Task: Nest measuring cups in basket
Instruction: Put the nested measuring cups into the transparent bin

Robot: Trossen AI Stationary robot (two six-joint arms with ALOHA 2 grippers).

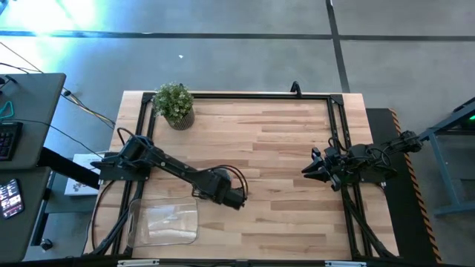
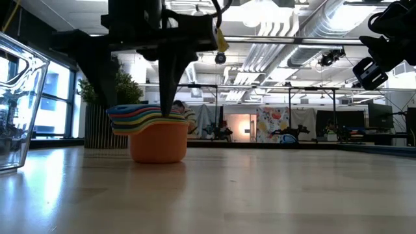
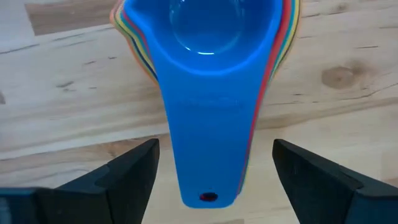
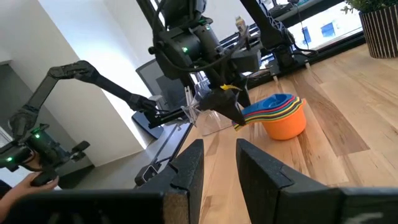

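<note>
Near the middle of the wooden table (image 1: 297, 148), the measuring cups (image 2: 156, 130) stand as one nested stack, the orange cup lowest and a blue cup (image 3: 205, 74) on top, with red, yellow and green rims between; the exact number I cannot count. The stack stands on the wood, outside the basket (image 1: 165, 222), which is one clear bin near the front left corner, just beside the stack.

Reaching over from the left edge, the left gripper (image 3: 214, 171) hangs above the stacked handles, its fingers spread wide on both sides of the blue handle without touching it. The right gripper (image 1: 308, 170) waits near the right edge, well apart from the cups, its fingers a little apart and holding nothing. Between the two arms the wood is bare. One potted plant (image 1: 175, 104) stands at the far left corner.
</note>
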